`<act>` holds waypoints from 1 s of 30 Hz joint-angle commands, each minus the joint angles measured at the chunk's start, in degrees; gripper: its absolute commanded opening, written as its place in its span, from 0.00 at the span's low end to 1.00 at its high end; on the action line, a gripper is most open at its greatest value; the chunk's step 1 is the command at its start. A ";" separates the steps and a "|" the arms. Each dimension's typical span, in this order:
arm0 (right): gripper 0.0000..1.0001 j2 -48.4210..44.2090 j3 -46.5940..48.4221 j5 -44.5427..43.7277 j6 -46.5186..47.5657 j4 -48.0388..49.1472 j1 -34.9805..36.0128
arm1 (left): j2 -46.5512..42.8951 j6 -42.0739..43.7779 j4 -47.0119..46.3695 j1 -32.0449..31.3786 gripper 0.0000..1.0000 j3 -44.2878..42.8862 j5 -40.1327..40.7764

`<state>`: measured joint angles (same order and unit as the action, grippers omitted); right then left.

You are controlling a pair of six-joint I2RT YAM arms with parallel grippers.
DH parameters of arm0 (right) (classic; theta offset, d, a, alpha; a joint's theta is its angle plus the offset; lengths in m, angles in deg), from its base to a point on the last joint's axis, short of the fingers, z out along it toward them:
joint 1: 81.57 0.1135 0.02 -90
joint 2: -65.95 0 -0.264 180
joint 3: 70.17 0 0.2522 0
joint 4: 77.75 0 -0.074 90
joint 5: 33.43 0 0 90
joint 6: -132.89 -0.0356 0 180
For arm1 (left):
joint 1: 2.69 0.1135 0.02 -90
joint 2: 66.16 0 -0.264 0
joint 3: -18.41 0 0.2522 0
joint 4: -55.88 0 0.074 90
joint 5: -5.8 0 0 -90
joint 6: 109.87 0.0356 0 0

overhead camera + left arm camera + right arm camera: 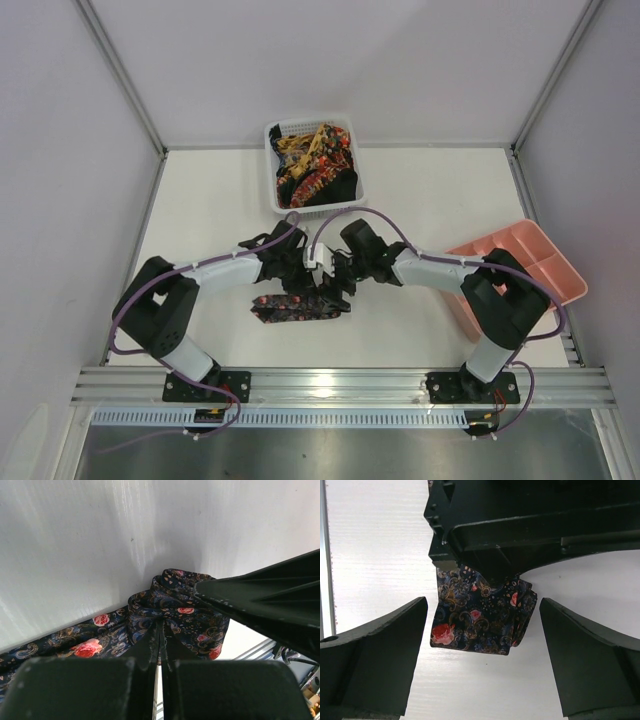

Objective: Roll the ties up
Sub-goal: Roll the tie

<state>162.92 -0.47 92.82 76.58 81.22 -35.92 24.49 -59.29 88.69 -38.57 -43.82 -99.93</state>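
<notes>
A dark navy tie with red roses (pixel 290 306) lies on the table's middle, partly rolled at its right end. My left gripper (pixel 322 292) is shut on the rolled part; in the left wrist view the roll (pixel 175 615) bulges just past the closed fingers (pixel 150 655). My right gripper (pixel 340 280) is open and faces it. In the right wrist view the roll (pixel 480 617) hangs between its spread fingers (pixel 385 645), touching neither. More patterned ties (pixel 312 160) fill the white basket (pixel 352 188).
The white mesh basket stands at the back centre. A pink compartment tray (pixel 525 265) sits at the right, beside the right arm. Grey walls close in the table on three sides. A metal rail (pixel 340 385) runs along the near edge.
</notes>
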 commanded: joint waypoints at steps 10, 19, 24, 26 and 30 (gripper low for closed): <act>1.00 1.47 -3.56 -8.74 1.90 5.77 1.81 | 0.49 0.66 -1.91 -0.24 0.02 0.74 -0.97; 0.97 3.75 -3.74 -9.36 1.29 6.65 2.51 | 0.14 0.66 -2.35 -0.24 0.02 1.18 -1.50; 0.90 2.79 -5.23 -10.14 0.76 8.76 2.78 | -0.56 0.66 -2.26 -0.24 0.02 1.44 -1.41; 0.90 2.09 -5.75 -10.67 0.41 9.46 3.13 | -0.91 0.48 -2.44 -0.16 0.03 1.62 -1.41; 0.91 1.47 -5.85 -11.55 0.32 9.73 3.57 | -1.35 0.31 -2.70 -0.16 0.04 1.71 -1.67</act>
<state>165.78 -5.72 83.53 76.36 88.33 -33.14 24.58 -59.33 86.76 -38.57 -42.92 -101.00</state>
